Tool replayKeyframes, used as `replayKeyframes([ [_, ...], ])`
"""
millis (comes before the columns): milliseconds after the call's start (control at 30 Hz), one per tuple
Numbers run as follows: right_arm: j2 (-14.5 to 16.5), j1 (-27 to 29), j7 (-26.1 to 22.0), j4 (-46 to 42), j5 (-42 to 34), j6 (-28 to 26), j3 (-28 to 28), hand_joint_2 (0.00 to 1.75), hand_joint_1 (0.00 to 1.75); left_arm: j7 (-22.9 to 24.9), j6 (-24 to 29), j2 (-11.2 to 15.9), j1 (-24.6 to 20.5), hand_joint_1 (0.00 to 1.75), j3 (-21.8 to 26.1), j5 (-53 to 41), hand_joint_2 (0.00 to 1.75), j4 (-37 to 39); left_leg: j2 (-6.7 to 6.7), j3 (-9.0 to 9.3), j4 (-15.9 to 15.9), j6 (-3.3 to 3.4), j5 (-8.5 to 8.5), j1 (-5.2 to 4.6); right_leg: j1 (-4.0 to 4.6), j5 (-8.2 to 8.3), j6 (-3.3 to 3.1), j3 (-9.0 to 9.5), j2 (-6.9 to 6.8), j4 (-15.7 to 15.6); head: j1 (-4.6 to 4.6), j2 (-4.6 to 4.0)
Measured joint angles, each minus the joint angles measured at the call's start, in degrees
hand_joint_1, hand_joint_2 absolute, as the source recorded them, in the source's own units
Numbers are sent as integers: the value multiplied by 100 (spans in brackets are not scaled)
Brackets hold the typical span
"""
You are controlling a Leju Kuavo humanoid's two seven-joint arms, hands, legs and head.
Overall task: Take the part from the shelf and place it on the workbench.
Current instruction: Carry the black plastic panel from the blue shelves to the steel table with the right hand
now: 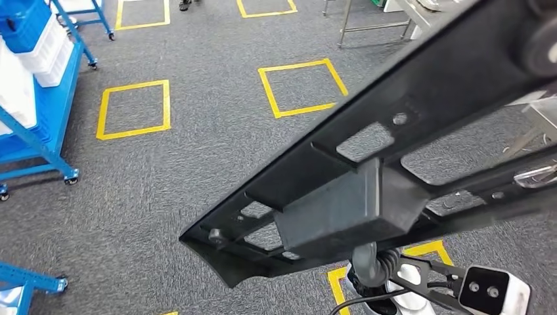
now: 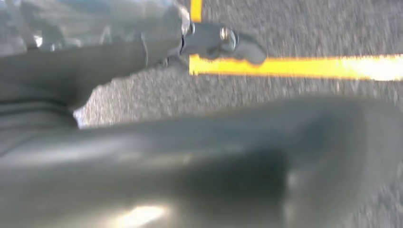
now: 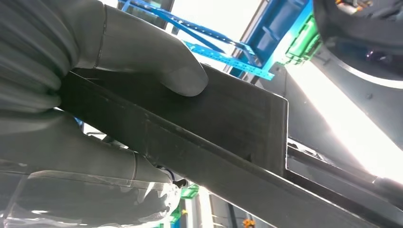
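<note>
A long black part [image 1: 394, 118], a flat frame with cut-outs and a boxy block on its underside, slants across the head view from lower left to upper right, held above the floor. In the right wrist view my right hand [image 3: 95, 95] grips the part [image 3: 228, 118], with the thumb [image 3: 157, 66] pressed on its flat face and the fingers wrapped beneath. My left hand [image 2: 142, 57] is blurred and hangs over the carpet with a finger stretched out and nothing in it.
A blue wheeled shelf [image 1: 39, 98] with white and blue bins stands at the far left. Another blue frame [image 1: 26, 282] is at the lower left. Yellow taped squares [image 1: 302, 88] mark the grey carpet. Metal table legs [image 1: 368, 23] stand at the top.
</note>
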Motion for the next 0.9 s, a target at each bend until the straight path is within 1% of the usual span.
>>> replayKeyframes([
  [33, 28, 65, -1, -37, 19, 83, -30, 175, 175, -10, 0, -4, 1, 0, 0, 9, 0, 0, 45, 17, 3, -30, -19, -12, 27, 37, -29, 105, -75, -203, -1, 0],
  [67, 63, 132, -1, -67, 28, 182, -66, 175, 175, -19, 0, -8, 0, 0, 1, 20, 0, 0, 93, 31, 3, -59, -35, -24, 53, 26, -53, 128, -89, -267, -1, 0],
  [100, 104, 199, -1, -92, 33, 297, -113, 175, 175, -26, 0, -14, -6, 0, 1, 31, 0, 0, 147, 47, -3, -89, -47, -25, 60, 36, -79, 122, -12, -273, -1, 0],
  [133, 151, 264, -1, -115, 32, 407, -166, 175, 175, -29, 0, -19, -13, 0, 1, 39, 0, 0, 170, 59, 3, -121, -70, -13, 50, 47, -107, 128, 53, -292, -1, 1],
  [167, 199, 314, -1, -135, 28, 500, -218, 175, 175, -32, 1, -25, -17, 0, 1, 42, 0, 0, 115, 53, 55, -152, -124, -1, 35, 63, -136, 139, 116, -316, 0, 1],
  [200, 247, 348, -1, -150, 26, 575, -261, 175, 175, -33, 1, -30, -19, 0, 0, 44, 0, 0, 7, 0, 202, -178, -230, 13, 18, 79, -171, 151, 173, -340, -1, 1],
  [233, 299, 376, -1, -159, 23, 642, -300, 175, 175, -34, 3, -34, -17, 0, 0, 49, 0, 0, -134, -115, 473, -199, -392, 27, 5, 91, -199, 162, 229, -355, -1, 1],
  [267, 354, 409, -1, -164, 22, 721, -345, 175, 175, -35, 7, -38, -10, 0, 0, 56, 0, 0, -260, -286, 849, -214, -583, 30, 6, 94, -218, 163, 287, -358, -1, 0],
  [300, 413, 453, -1, -165, 23, 812, -397, 175, 175, -38, 10, -42, -4, 0, 0, 67, 0, 0, -323, -478, 1248, -227, -749, 32, 9, 95, -232, 163, 351, -357, -2, 0],
  [333, 477, 504, -1, -166, 29, 911, -456, 175, 175, -43, 13, -45, 3, 0, 0, 81, 0, 0, -349, -630, 1547, -237, -833, 32, 12, 95, -236, 165, 425, -356, -2, 1],
  [367, 539, 547, -1, -167, 42, 1004, -513, 175, 175, -52, 16, -47, 9, 0, 0, 95, 0, 0, -361, -697, 1653, -242, -802, 33, 12, 94, -237, 170, 501, -352, -2, 1],
  [400, 597, 575, -1, -168, 56, 1075, -562, 175, 175, -64, 18, -49, 13, 0, 0, 107, 0, 0, -373, -658, 1528, -242, -658, 37, 10, 93, -232, 176, 579, -344, -2, 1],
  [433, 655, 589, -1, -170, 69, 1123, -605, 175, 175, -76, 22, -50, 13, 0, 0, 113, 0, 0, -412, -519, 1194, -237, -434, 45, 6, 89, -221, 184, 656, -331, -2, 1],
  [467, 706, 592, -1, -171, 76, 1152, -641, 175, 175, -86, 27, -51, 14, 0, 0, 116, 0, 1, -522, -348, 789, -228, -233, 59, 4, 81, -202, 183, 726, -311, -1, 0],
  [500, 746, 593, -1, -174, 77, 1166, -670, 175, 175, -93, 30, -51, 13, 0, 0, 116, 0, 3, -636, -198, 432, -213, -93, 70, 6, 72, -173, 171, 793, -283, -1, 0],
  [533, 780, 595, -1, -176, 77, 1176, -694, 175, 175, -97, 33, -51, 10, 0, 0, 116, 0, 4, -728, -100, 194, -193, -22, 73, 5, 71, -137, 153, 849, -264, 0, 0],
  [567, 804, 599, -1, -179, 77, 1182, -714, 175, 175, -100, 33, -53, 5, 0, 0, 116, 0, 5, -782, -65, 101, -165, -22, 66, 2, 77, -98, 130, 900, -256, 0, 1],
  [633, 834, 605, -1, -189, 83, 1186, -743, 175, 175, -108, 37, -60, -19, 0, 0, 116, 0, 4, -698, -54, 70, -89, -5, 55, -13, 106, -19, 100, 992, -267, -1, 1],
  [667, 846, 601, -1, -196, 87, 1182, -756, 175, 175, -120, 46, -64, -30, 0, 0, 116, 0, 4, -639, -45, 47, -43, 16, 58, -10, 82, 8, 77, 940, -234, -1, 1],
  [700, 857, 584, -1, -201, 91, 1165, -770, 175, 175, -133, 55, -68, -37, 0, 0, 115, 0, 4, -576, -39, 22, -1, 39, 63, -3, 1, 28, 17, 829, -114, -1, 0],
  [733, 869, 559, -1, -205, 93, 1138, -779, 175, 175, -145, 63, -69, -36, 0, 0, 115, 0, 5, -509, -38, 1, 34, 56, 63, 2, -145, 41, -98, 679, 129, 0, 0],
  [767, 880, 534, -1, -206, 93, 1094, -785, 175, 175, -153, 68, -65, -29, 0, 0, 114, 0, 5, -442, -41, -3, 56, 60, 44, 2, -332, 49, -260, 512, 476, 1, 0],
  [800, 887, 512, -1, -206, 92, 1041, -789, 175, 175, -155, 66, -60, -19, 0, 0, 114, 0, 6, -375, -48, -2, 68, 59, 27, -5, -509, 59, -446, 421, 867, 0, 0],
  [833, 891, 499, -1, -205, 88, 985, -789, 175, 175, -155, 61, -55, -10, 0, 0, 113, 0, 7, -306, -52, -1, 74, 56, 13, -13, -620, 66, -594, 374, 1187, 1, 0],
  [867, 892, 492, -1, -205, 82, 936, -789, 175, 175, -155, 56, -51, -7, 0, -1, 108, 0, 7, -238, -54, 0, 76, 53, 3, -18, -636, 68, -657, 350, 1335, 1, 0],
  [900, 892, 484, -1, -204, 73, 907, -789, 175, 175, -156, 51, -49, -10, 0, -2, 102, 0, 7, -176, -54, 1, 77, 50, -3, -18, -551, 63, -608, 327, 1261, 1, 0],
])
